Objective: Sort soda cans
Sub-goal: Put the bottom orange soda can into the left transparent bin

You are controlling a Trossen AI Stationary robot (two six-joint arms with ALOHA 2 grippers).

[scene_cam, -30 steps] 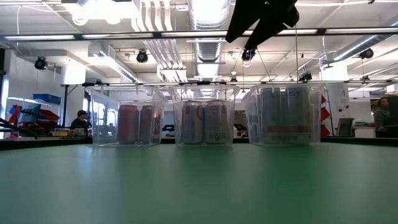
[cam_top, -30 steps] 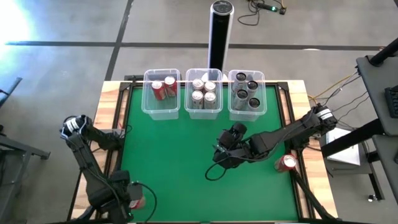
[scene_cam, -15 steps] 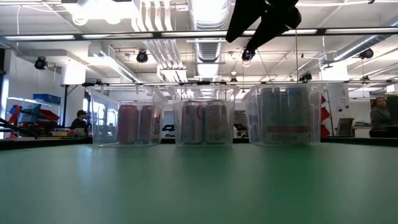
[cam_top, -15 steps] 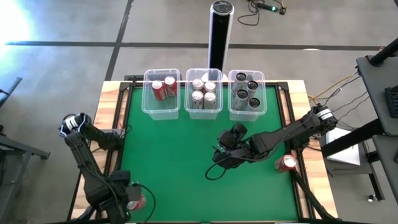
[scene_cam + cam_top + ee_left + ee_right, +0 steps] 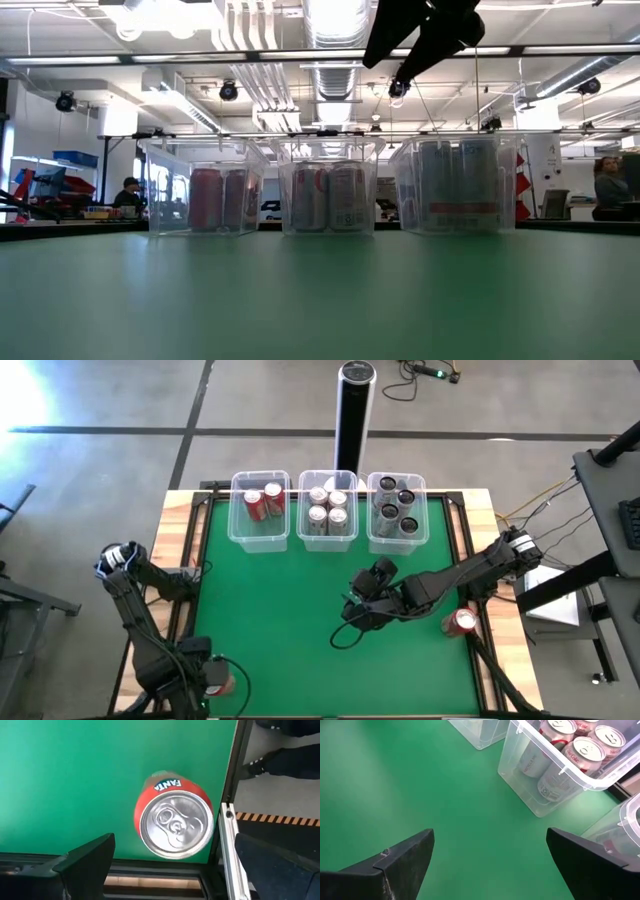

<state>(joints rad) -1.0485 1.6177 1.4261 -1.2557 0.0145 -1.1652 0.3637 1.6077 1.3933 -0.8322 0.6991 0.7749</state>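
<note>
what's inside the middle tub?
The middle tub holds four upright silver cans. The low view shows two of them through its wall; the rear pair is hidden there.

— Where do the 4 cameras sit?
— 1 looks straight down on the table [image 5: 300,610]; 1 sits at tabletop height, facing the tubs [image 5: 328,195]. 2 wrist cameras look down from close above.
— Shared?
— The green tabletop.

Grey concrete floor [image 5: 100,400] surrounds the table, a tall black post [image 5: 354,405] standing just beyond its far edge. Overhead run white ducts [image 5: 335,25] and strip lights [image 5: 200,58]; people [image 5: 608,185] sit at distant desks.
</note>
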